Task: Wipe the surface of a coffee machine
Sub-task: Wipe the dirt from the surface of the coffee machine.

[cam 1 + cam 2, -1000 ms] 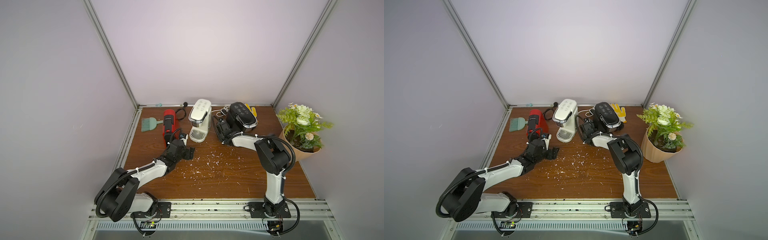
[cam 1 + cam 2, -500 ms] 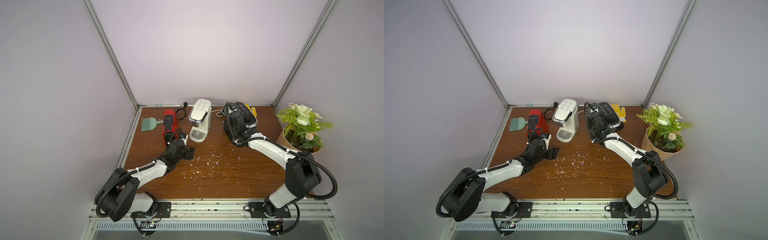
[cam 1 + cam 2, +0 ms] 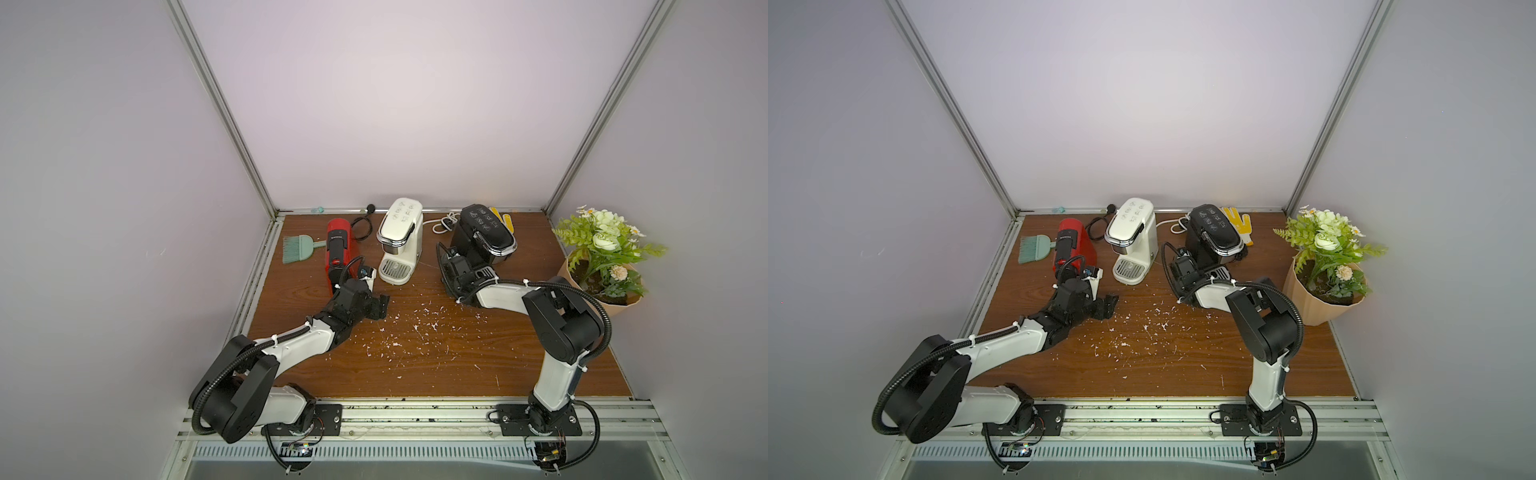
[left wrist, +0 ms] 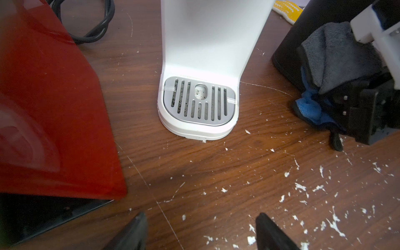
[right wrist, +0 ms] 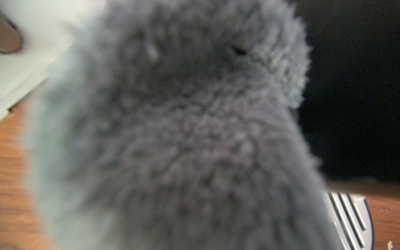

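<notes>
- Left wrist view: right jaws clamp a grey cloth (image 4: 337,58) against the black coffee machine (image 4: 307,26), far right on the surface (image 4: 194,173).
- Nearby, left jaws gape empty.
- I'd press flat, stroking evenly, avoiding tipping it.

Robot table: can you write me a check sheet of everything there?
Surface: wooden table, white crumbs scattered mid-table.
Job's things: grey-blue cloth against the side of the black coffee machine; white coffee machine and red coffee machine nearby.
Clutter: green brush, yellow glove.
Grippers: left gripper, fingers apart, empty; right gripper shut on cloth.
Cables: black cord, white cord behind machines.
Surroundings: potted plant, plain walls.
</notes>
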Controlling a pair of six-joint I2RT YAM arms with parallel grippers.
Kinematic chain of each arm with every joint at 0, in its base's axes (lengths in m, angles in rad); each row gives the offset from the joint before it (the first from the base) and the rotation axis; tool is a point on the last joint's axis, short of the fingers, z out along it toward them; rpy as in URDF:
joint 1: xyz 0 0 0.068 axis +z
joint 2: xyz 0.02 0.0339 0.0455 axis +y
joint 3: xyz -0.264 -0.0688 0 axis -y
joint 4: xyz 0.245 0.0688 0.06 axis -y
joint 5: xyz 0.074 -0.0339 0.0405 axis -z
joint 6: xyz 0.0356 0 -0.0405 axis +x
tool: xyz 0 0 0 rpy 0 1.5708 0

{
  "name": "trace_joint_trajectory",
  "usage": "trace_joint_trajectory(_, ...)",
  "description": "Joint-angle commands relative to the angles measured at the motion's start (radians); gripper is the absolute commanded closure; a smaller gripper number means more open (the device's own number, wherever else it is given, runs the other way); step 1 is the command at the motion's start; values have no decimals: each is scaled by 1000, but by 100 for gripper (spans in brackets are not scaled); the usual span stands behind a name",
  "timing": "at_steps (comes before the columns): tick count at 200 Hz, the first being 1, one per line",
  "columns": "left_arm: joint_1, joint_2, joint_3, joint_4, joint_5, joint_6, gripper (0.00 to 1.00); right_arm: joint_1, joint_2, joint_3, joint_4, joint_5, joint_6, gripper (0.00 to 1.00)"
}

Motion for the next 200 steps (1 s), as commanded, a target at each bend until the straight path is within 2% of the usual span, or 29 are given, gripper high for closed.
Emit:
trace_joint_trajectory(1,-11,-21,20,9,-24,2,20,-20,-70,24,-20,25,24,83)
trace_joint_trajectory(47,-10,-34,16,5,-46,8,20,-21,-252,70,-104,74,-17,83)
trace_joint_trajectory(75,-10,-29,17,9,-19,1,20,-22,-312,57,-119,75,-29,82)
trace_joint_trajectory(164,-11,-26,20,3,-26,4,20,-46,-163,-117,-36,-31,62,82)
trace_joint_trajectory(200,-11,-29,22,-3,-39,6,20,-46,-195,-95,-51,-47,61,82)
